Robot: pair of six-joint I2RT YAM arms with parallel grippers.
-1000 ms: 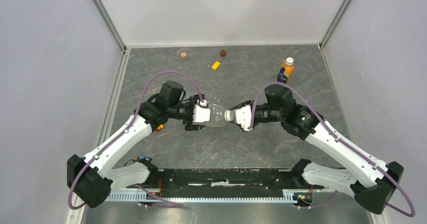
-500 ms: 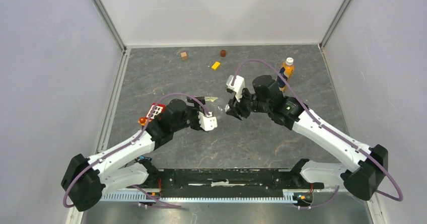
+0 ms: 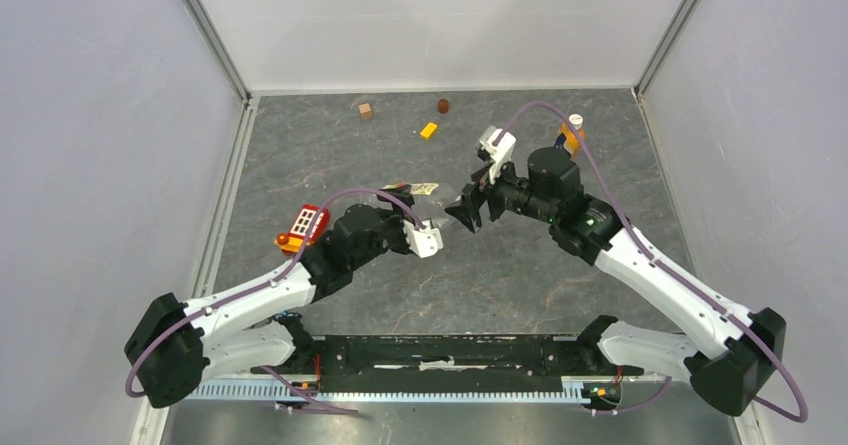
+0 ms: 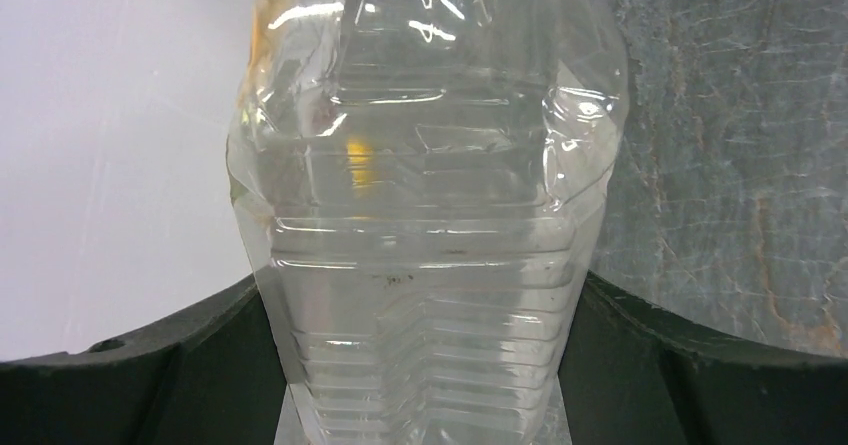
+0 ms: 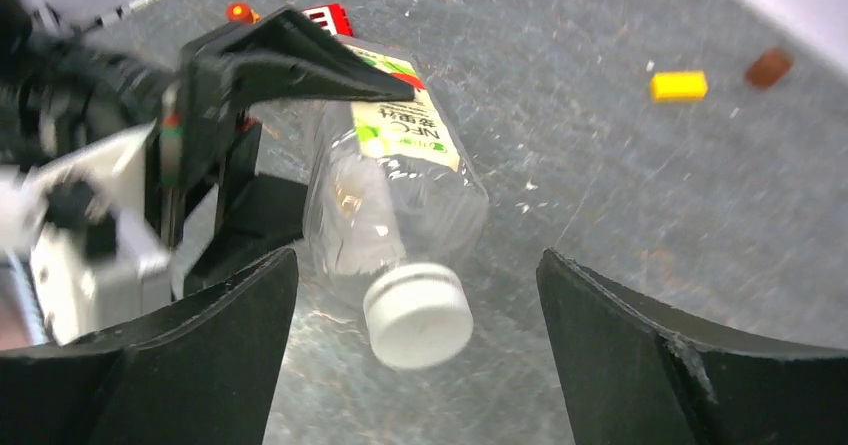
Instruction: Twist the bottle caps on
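1. Top view: on the grey, veined table (image 3: 330, 165), the left gripper (image 3: 420, 213) clamps the clear bottle (image 3: 427, 195), thin see-through plastic with a pale label; the right gripper (image 3: 466, 211) faces its neck end, jaws spread; the orange bottle (image 3: 568, 137) stands upright near the far right corner, partly behind the right arm, its second cap (image 3: 575, 121) on top; a second ago the right gripper pinched the clear bottle's neck end; now it has let go, and the left arm sits lower.
2. Left wrist: the glossy, ribbed bottle wall fills the view, pressed between two matte black fingers (image 4: 150, 375).
3. Right wrist: the round white cap (image 5: 418, 315) sits on the tilted bottle's neck, between wide-apart black fingers (image 5: 200, 365), touching neither; a yellow block (image 5: 679, 86) lies beyond.
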